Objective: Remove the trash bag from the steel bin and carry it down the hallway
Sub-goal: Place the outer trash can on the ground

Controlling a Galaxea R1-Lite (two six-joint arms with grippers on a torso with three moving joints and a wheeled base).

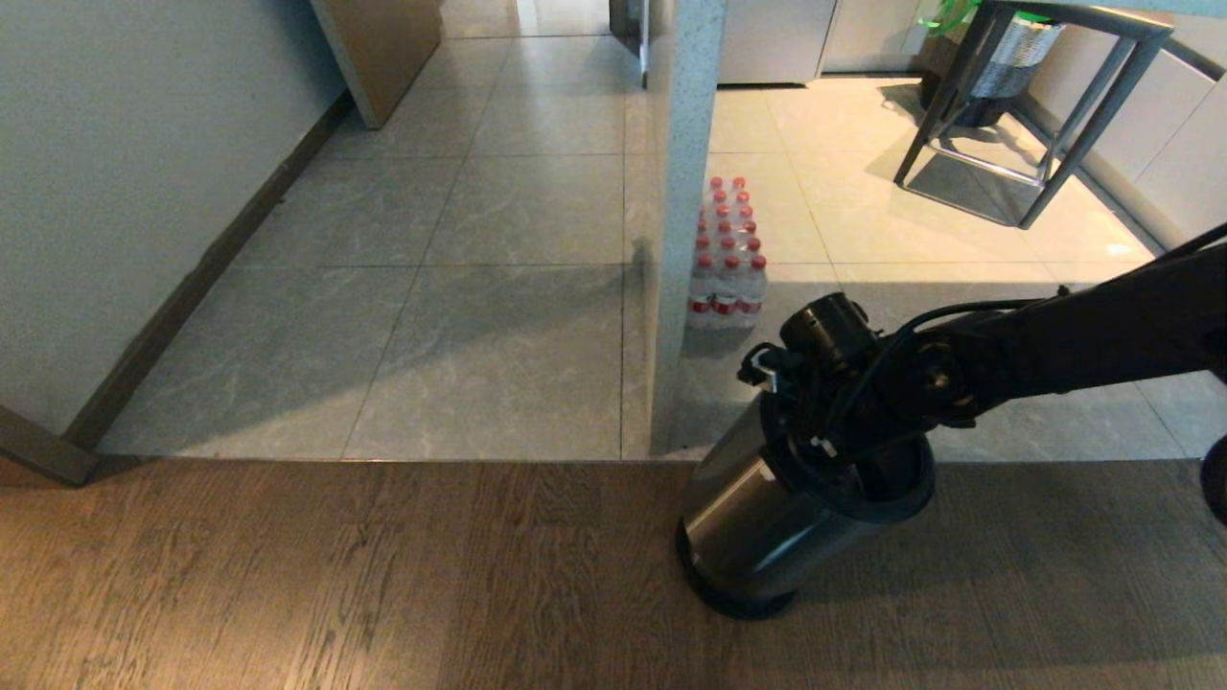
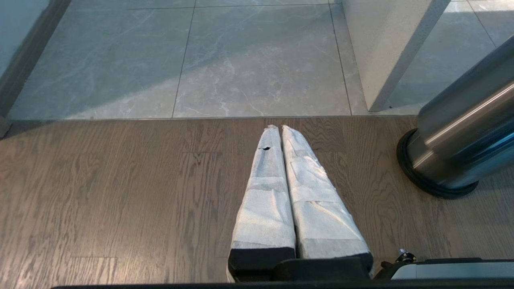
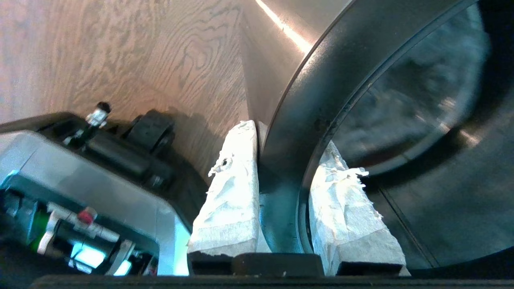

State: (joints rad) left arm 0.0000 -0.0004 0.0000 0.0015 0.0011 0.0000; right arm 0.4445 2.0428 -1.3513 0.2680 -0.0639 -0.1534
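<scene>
Gripping the round brushed-steel bin point(image 1: 757, 517) by its black plastic rim point(image 3: 297, 132), right gripper point(image 3: 285, 160) fingers clamped; bin tilted on wood floor point(image 1: 335, 575); left gripper point(image 2: 280, 132) fingers pressed together.

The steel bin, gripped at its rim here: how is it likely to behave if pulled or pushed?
The steel bin already leans off vertical with the right gripper clamped across its black rim, so it probably tips readily and seems light. Its round, tapered body would likely roll if it fell. The brushed wall looks stiff and possibly slippery.
</scene>
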